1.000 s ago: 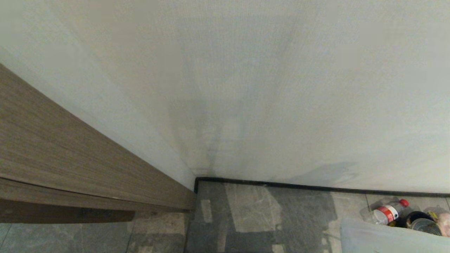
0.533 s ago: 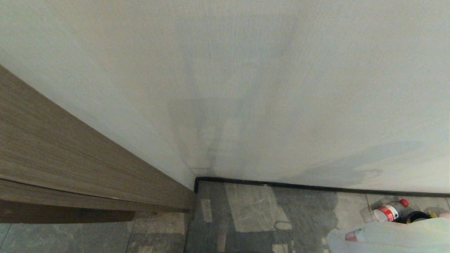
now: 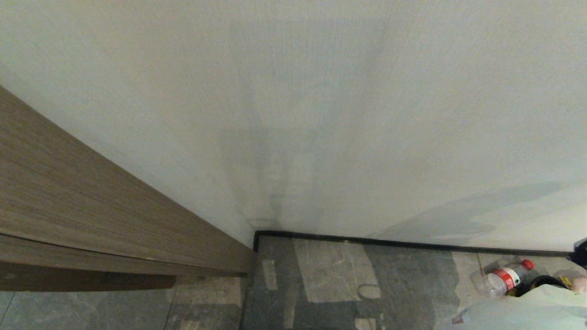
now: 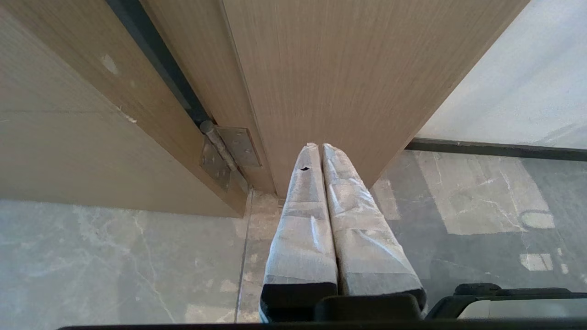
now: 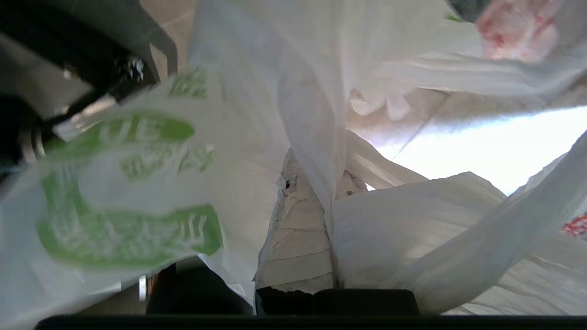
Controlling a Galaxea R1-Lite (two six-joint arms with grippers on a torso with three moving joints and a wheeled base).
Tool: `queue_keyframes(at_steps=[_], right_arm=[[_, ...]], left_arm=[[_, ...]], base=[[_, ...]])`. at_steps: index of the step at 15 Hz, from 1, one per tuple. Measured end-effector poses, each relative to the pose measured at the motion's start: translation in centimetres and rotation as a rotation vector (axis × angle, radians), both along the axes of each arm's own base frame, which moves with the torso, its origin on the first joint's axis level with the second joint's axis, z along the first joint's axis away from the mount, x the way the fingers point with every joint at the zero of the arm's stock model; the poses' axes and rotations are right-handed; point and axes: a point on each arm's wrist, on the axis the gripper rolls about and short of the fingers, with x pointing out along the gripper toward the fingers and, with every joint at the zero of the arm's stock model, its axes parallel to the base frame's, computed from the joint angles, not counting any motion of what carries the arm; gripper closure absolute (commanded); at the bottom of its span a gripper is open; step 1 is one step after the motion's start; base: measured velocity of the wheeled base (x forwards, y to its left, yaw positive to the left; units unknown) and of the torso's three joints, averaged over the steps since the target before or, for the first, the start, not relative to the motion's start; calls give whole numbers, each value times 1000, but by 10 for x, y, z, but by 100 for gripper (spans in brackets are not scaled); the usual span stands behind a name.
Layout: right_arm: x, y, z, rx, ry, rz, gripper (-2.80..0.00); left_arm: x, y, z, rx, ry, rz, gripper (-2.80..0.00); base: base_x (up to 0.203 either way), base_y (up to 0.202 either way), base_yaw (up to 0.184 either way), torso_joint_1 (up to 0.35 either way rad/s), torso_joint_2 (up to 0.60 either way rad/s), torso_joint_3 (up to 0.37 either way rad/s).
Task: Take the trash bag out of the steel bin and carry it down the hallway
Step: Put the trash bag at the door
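Observation:
The trash bag, thin white plastic with green print, hangs bunched around my right gripper, which is shut on a fold of its film. In the head view only a white bulge of the bag shows, at the lower right corner. I cannot make out the steel bin for certain; a dark, shiny shape sits behind the bag. The hallway floor is grey marble tile below a white wall. My left gripper is parked, shut and empty, pointing at the foot of a wooden door frame.
A clear bottle with a red cap and label lies on the floor by the black skirting. Beside it are a black round thing and a pinkish bag. The wooden door frame closes off the left.
The white bag has shifted at the lower right corner and now covers more of the black round thing. A shadow has spread across the wall, and a dark part has entered at the right edge.

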Motion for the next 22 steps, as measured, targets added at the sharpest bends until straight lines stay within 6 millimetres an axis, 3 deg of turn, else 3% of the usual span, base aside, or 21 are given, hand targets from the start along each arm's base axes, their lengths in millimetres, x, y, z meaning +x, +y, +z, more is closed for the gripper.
queue_keyframes(at_steps=[7,13,14,18,22], right_arm=[[45,1,-48,23,-112,18,0],[78,9,-71,36,-190,62,0],[81,10,-74,37,-197,68,-280],[85,12,-78,58,-212,79,-280],[73,12,-69,58,-241,85,-280]], left_arm=[[0,0,0,0,0,0,0],[0,0,0,0,0,0,0],[0,0,0,0,0,0,0],[0,0,0,0,0,0,0],[0,0,0,0,0,0,0]], base=[[0,0,0,0,0,0],[0,0,0,0,0,0],[0,0,0,0,0,0],[0,0,0,0,0,0],[0,0,0,0,0,0]])
